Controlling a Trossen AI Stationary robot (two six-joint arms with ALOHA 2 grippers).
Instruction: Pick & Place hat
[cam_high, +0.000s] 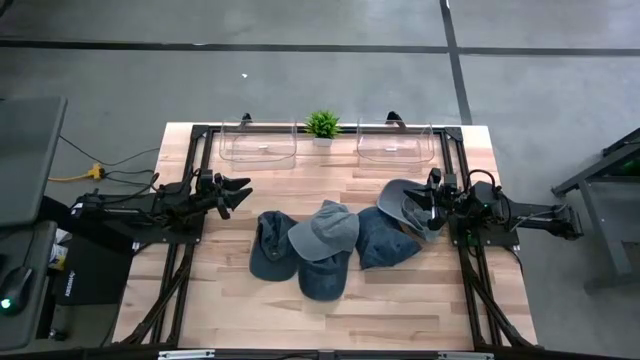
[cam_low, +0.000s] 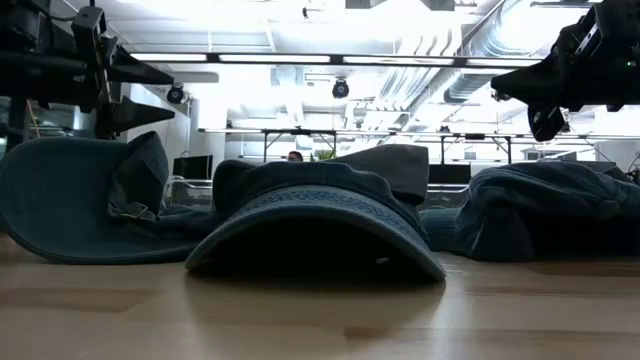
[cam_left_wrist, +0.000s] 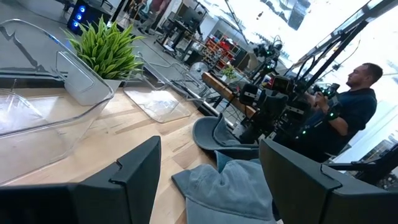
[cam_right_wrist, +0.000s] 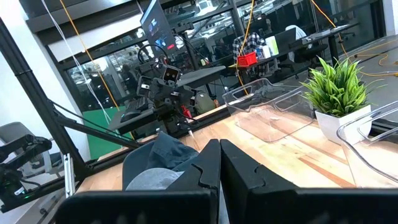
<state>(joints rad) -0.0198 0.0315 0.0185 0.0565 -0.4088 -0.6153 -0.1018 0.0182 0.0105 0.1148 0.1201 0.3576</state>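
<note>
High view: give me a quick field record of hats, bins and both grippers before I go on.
hats: four in a row mid-table, plus one grey hat at the right gripper
bins: left clear bin and right clear bin, at the far edge
plant: between the bins
left gripper: open, holding nothing, left of the hats
right gripper: shut, at the grey hat

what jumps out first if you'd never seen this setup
A heap of blue and grey caps sprawls across the middle of the wooden table. At the far edge a small green plant stands between two clear bins. The left gripper hangs open left of the heap; the right gripper is shut.
</note>
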